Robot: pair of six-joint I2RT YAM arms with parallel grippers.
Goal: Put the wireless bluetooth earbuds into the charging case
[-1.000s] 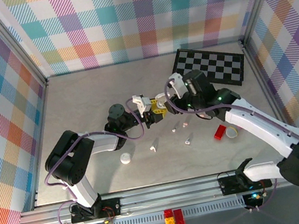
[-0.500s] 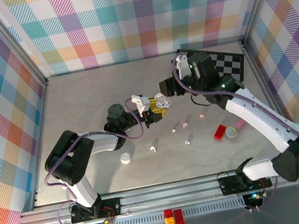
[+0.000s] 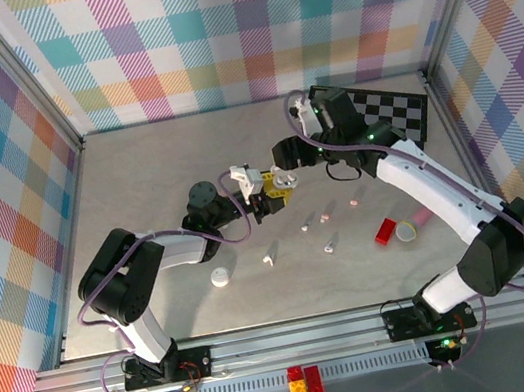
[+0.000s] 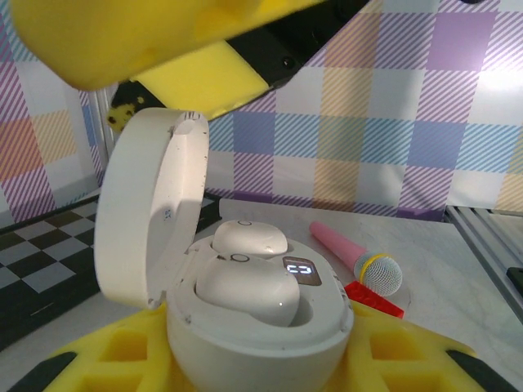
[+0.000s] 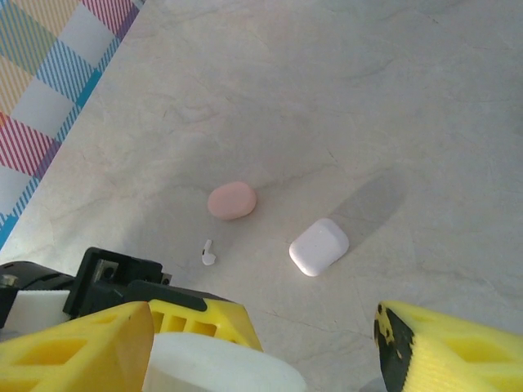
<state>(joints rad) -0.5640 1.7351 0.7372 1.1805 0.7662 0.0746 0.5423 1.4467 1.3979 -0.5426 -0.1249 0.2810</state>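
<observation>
**Case gripped open, two earbuds seated**

The left tool (image 3: 264,194) is closed narrow on the base of the case (image 4: 257,327), one finger on each side, near the middle of the surface (image 3: 142,207). That grip looks meant to fix the case mouth-up, so the other arm has a steady target.

The case stands upright. Its lid (image 4: 147,212) is swung open to the left in the left wrist view and stands nearly vertical, leaving the wells clear from above.

Two earbuds (image 4: 245,290) lie in the wells, one behind the other, with their rounded backs up. Their long axes run roughly left to right across that view, and the stems are hidden inside the wells. With both wells filled, this case seems ready for closing.

The right tool (image 5: 265,347) hangs just above the lid with its fingers wide and nothing between them. That opening would suit pressing the lid down or moving off for another pick.

Below the case in the top view, the loose earbuds (image 3: 330,245) lie on their sides, scattered and well apart from it. They are too small to tell which way each one points.

In the right wrist view, a pink case (image 5: 232,200) and a white case (image 5: 319,246) lie flat and shut.
</observation>
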